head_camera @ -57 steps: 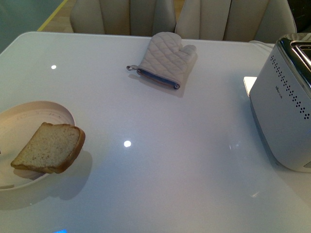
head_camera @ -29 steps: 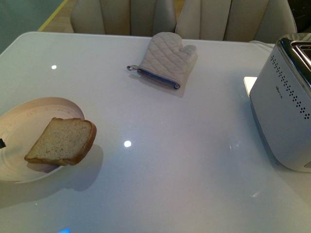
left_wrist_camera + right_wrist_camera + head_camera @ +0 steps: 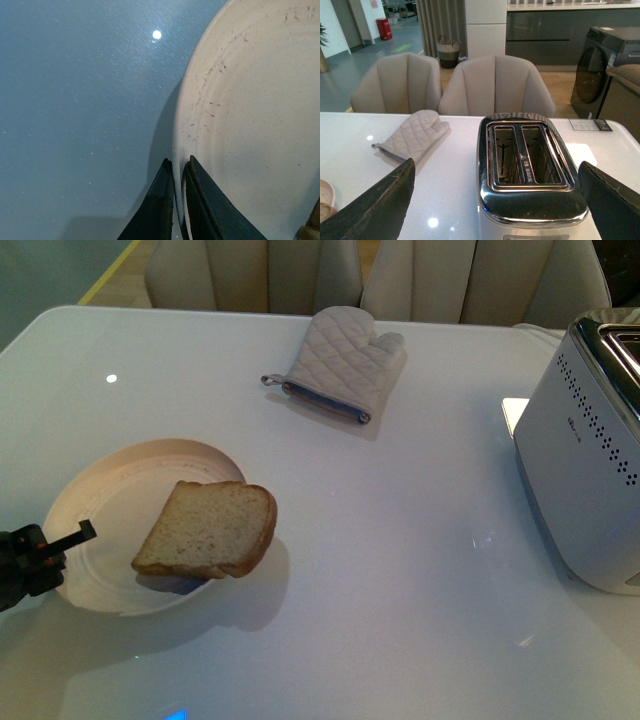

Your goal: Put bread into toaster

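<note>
Clamping the plate rim, the left gripper sits across from the overhanging bread; right gripper spread.

Seeing a round cream plate sitting on the near-left part of a glossy white table. Noting a quilted grey oven mitt lying flat toward the far edge. Spotting two beige chairs standing behind the table; further back, a wicker basket, a red bin, a dark front-loading machine.
</note>
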{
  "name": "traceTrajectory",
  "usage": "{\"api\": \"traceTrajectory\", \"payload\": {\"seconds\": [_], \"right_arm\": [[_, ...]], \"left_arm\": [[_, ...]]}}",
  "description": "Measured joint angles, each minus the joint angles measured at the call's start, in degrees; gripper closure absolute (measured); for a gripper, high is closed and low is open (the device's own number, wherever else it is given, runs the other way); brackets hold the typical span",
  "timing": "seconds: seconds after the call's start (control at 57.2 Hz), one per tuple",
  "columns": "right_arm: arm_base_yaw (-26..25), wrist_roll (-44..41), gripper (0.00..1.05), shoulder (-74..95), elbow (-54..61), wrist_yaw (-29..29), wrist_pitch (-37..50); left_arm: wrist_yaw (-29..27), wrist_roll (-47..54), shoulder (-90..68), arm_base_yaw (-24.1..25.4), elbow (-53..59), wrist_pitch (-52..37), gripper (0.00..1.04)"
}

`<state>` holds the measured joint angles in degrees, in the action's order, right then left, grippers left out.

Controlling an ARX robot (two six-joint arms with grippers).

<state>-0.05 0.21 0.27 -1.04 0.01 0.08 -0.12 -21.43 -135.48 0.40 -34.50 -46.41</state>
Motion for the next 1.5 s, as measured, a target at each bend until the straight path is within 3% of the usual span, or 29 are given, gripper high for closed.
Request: {"api": "traceTrajectory", "payload": {"seconds": [0.262,0.682,1.119,1.294,1.503], "right_arm": [[0.00,0.00,0.09,0.00,0.00,0.00,0.00],[0.00,0.00,0.09,0.00,0.00,0.00,0.00],[0.00,0.00,0.09,0.00,0.00,0.00,0.00],[0.00,0.00,0.09,0.00,0.00,0.00,0.00],[0.00,0.00,0.09,0.00,0.00,0.00,0.00]], "left_arm": [[-1.84,-8.09,1.73,-6.36,-1.84,7.87,1.01],[-5.05,-21.99,0.96,-19.10,-4.37,9.94,1.01],[-5.75,-23.06,0.96,-23.04,-5.51,10.49,1.01],[-3.39,-21.73,1.68,-22.69,-3.74,9.99,0.70],[-2.21,-20.20,6.67,-17.09,2.12,6.95,0.36]]}}
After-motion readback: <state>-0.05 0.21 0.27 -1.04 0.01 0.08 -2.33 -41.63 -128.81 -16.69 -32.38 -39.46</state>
